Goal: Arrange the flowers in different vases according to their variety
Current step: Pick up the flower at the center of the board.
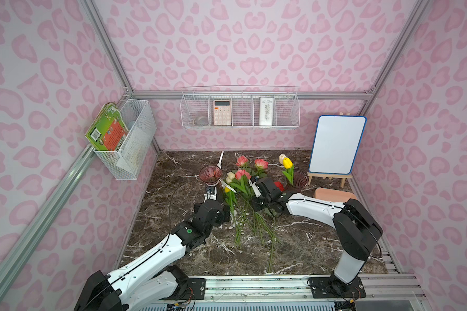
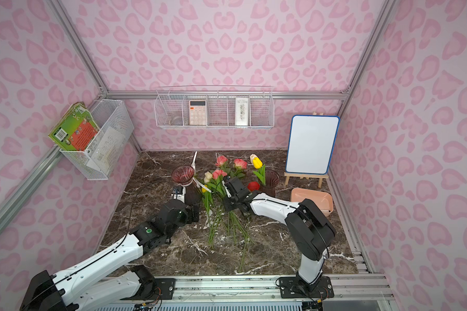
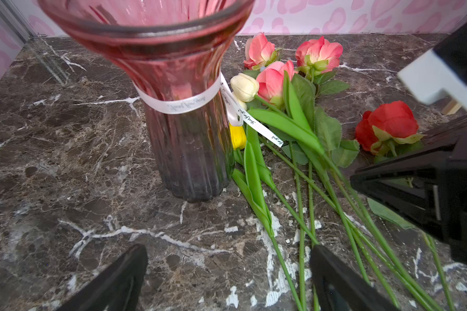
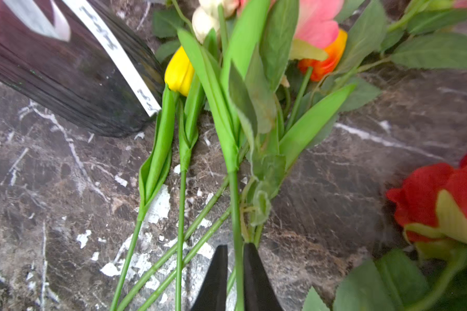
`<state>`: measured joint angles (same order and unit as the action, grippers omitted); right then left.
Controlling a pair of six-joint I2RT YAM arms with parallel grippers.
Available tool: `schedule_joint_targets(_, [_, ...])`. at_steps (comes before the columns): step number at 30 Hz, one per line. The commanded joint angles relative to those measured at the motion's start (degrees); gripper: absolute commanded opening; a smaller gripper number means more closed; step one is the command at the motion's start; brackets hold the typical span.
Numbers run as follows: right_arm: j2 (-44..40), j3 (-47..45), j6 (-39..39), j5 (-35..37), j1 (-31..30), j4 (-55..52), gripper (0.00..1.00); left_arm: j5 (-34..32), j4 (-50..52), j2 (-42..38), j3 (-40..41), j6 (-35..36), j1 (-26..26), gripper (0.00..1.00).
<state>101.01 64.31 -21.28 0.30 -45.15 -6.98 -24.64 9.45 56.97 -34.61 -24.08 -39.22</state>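
Observation:
Several flowers lie in a loose pile on the marble top: pink roses (image 1: 241, 160), a cream tulip (image 1: 230, 176), a yellow tulip (image 3: 237, 136), an orange tulip (image 4: 326, 59) and a red rose (image 1: 278, 185). The white-banded vase (image 1: 210, 175) stands empty left of the pile. A second vase (image 1: 299, 179) on the right holds a yellow tulip (image 1: 287, 162) and a cream one. My left gripper (image 3: 227, 269) is open just in front of the banded vase (image 3: 189, 150), with marble and a few green stems between its fingers. My right gripper (image 4: 235, 247) is part open around a green tulip stem (image 4: 233, 204) low in the pile.
A whiteboard on an easel (image 1: 336, 145) stands at the back right, with a peach tray (image 1: 332, 194) in front of it. Wire baskets hang on the back wall (image 1: 240, 110) and on the left wall (image 1: 127, 140). Stems (image 1: 271, 250) trail toward the front edge.

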Motion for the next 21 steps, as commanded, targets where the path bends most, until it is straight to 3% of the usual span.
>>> schedule_joint_targets(1, [-1.7,-0.9,-0.5,1.4,0.2,0.6,0.15,0.1,-0.6,0.1,0.0,-0.1,0.1,0.98])
schedule_joint_targets(7, [-3.2,-3.5,-1.0,-0.3,1.0,2.8,0.11,0.1,-0.6,0.1,0.0,-0.1,0.0,0.98])
schedule_joint_targets(12, [-1.4,-2.7,0.1,-6.0,1.1,3.2,0.17,0.2,-0.6,0.1,0.1,-0.1,0.0,0.98])
schedule_joint_targets(21, [4.7,3.0,1.2,-5.0,1.5,-0.2,0.22,0.0,-0.3,0.0,-0.1,0.0,0.0,0.98])
